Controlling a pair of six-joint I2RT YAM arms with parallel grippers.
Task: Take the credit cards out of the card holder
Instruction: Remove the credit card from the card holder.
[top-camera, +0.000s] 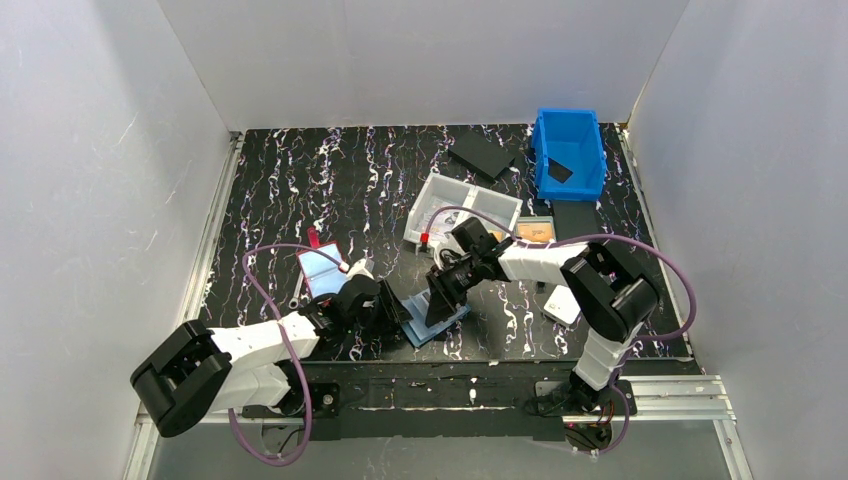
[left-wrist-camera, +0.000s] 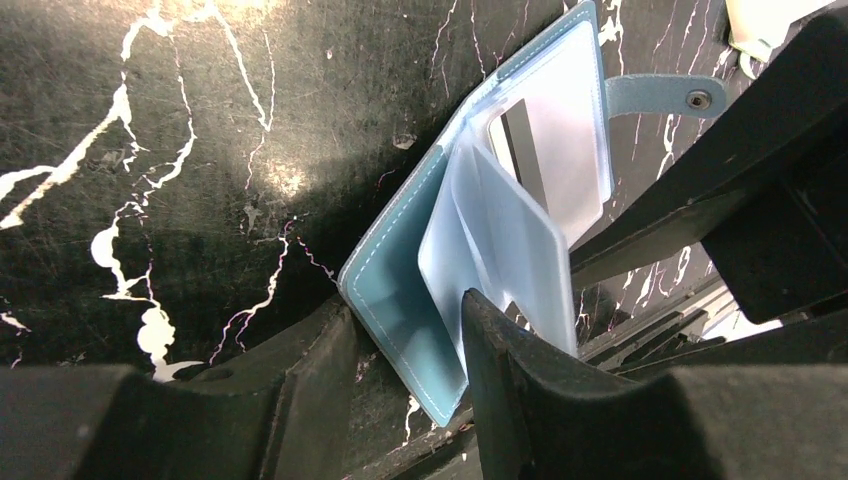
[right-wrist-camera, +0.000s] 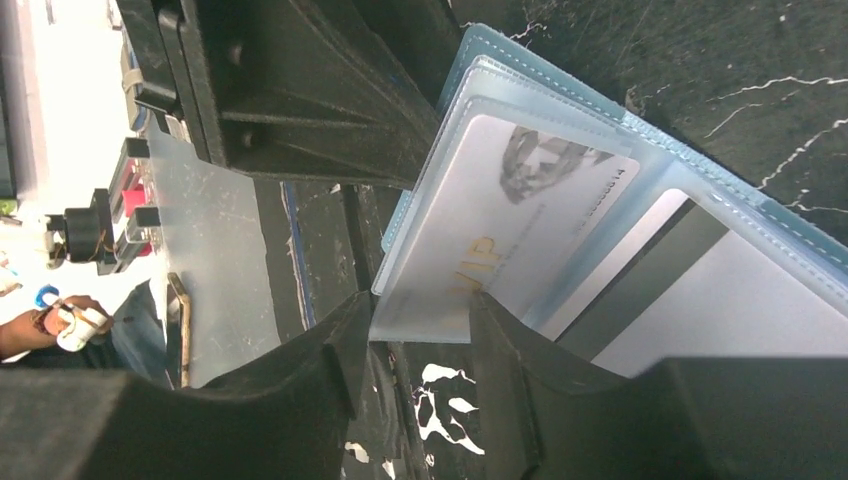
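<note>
Two hands work one card holder (top-camera: 437, 318) at the bench's (top-camera: 300, 180) front centre. Left hand (left-wrist-camera: 405, 305) is part-open around its corner. Right hand (right-wrist-camera: 420, 310), half-wide, straddles a clear pocket (right-wrist-camera: 430, 290) with credit cards (right-wrist-camera: 520, 210) inside.

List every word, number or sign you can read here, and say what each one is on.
"VIP": gold letters on the pale credit card in the front clear pocket of the card holder.
Row of small digits along that card's edge: too small to read.
No text shows on the card with the dark stripe.
Top view: nothing legible.
</note>
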